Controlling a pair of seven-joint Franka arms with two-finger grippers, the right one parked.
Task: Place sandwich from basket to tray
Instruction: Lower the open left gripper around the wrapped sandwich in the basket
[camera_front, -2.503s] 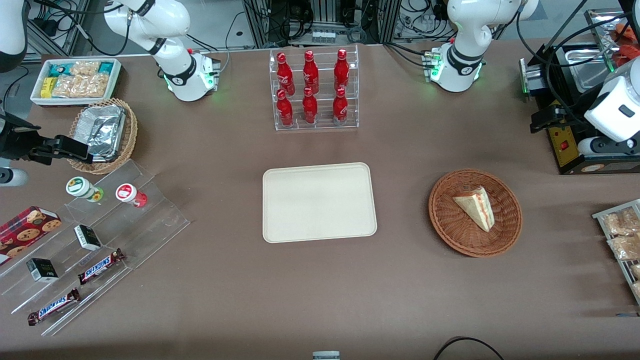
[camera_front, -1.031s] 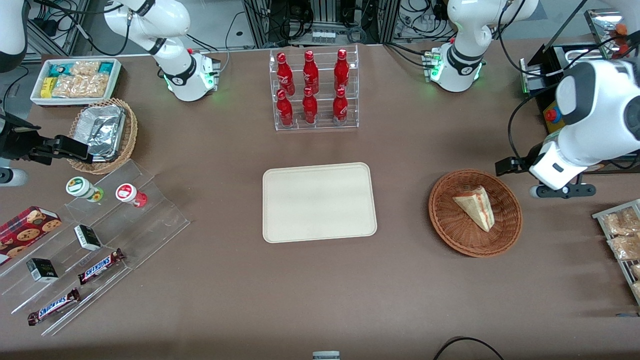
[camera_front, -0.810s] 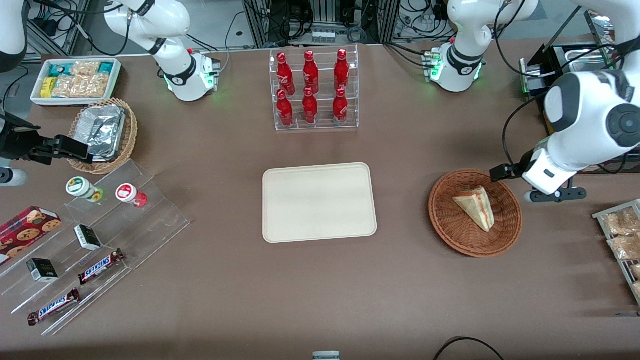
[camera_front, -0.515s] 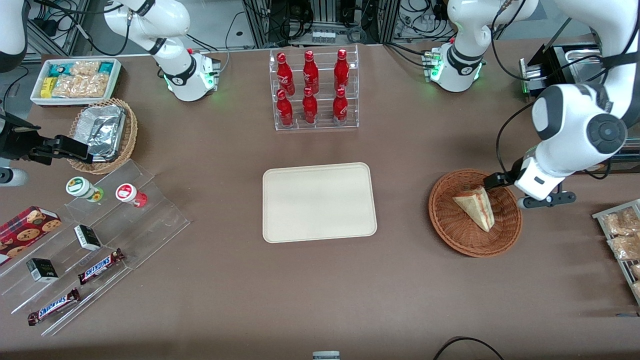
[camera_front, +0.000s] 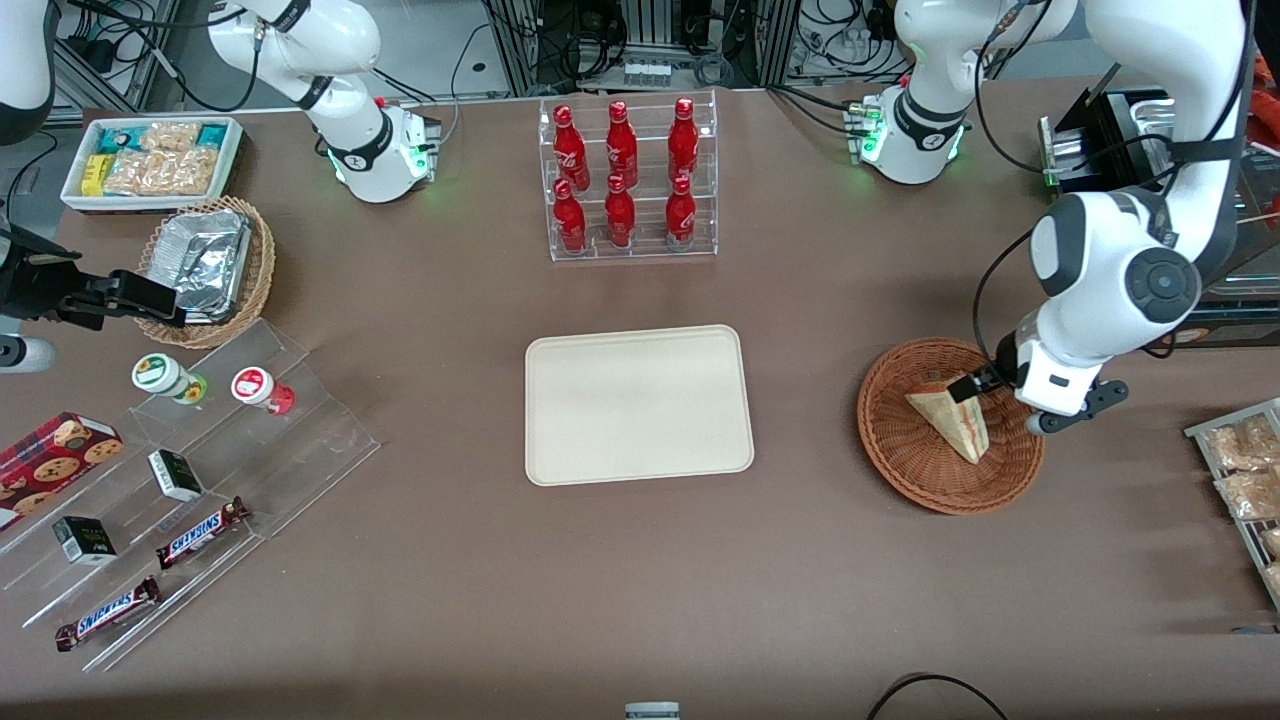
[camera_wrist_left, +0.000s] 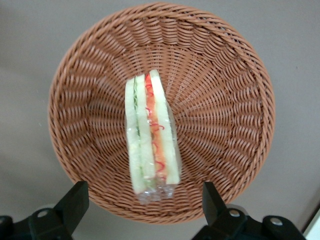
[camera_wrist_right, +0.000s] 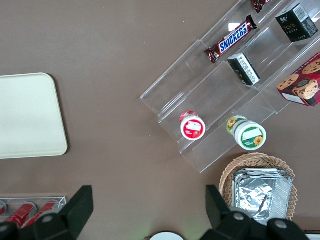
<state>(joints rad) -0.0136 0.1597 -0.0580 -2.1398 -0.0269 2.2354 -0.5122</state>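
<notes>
The sandwich (camera_front: 950, 418), a plastic-wrapped white-bread wedge with a red and green filling stripe, lies in the round reddish-brown wicker basket (camera_front: 900, 470). My gripper (camera_front: 1003, 405) hangs open well above the basket, toward the working arm's end of the table. In the left wrist view the sandwich (camera_wrist_left: 150, 135) stands on edge in the basket (camera_wrist_left: 225, 100). The gripper (camera_wrist_left: 144, 205) there has one finger on each side of the wedge's wide end, touching nothing. The cream tray (camera_front: 637, 405) lies bare at mid-table, beside the basket; its corner shows in the right wrist view as tray (camera_wrist_right: 27, 115).
A clear rack of red bottles (camera_front: 625, 180) stands farther from the front camera than the tray. A wire rack of snack packets (camera_front: 1245, 480) and a black machine (camera_front: 1150, 150) flank the basket at the working arm's end. Stepped acrylic shelves (camera_front: 190, 470) sit toward the parked arm's end.
The left arm swung in from the working arm's end of the table and came down over the basket. Its open fingers are still well above the sandwich's wide end. The sandwich has not moved.
</notes>
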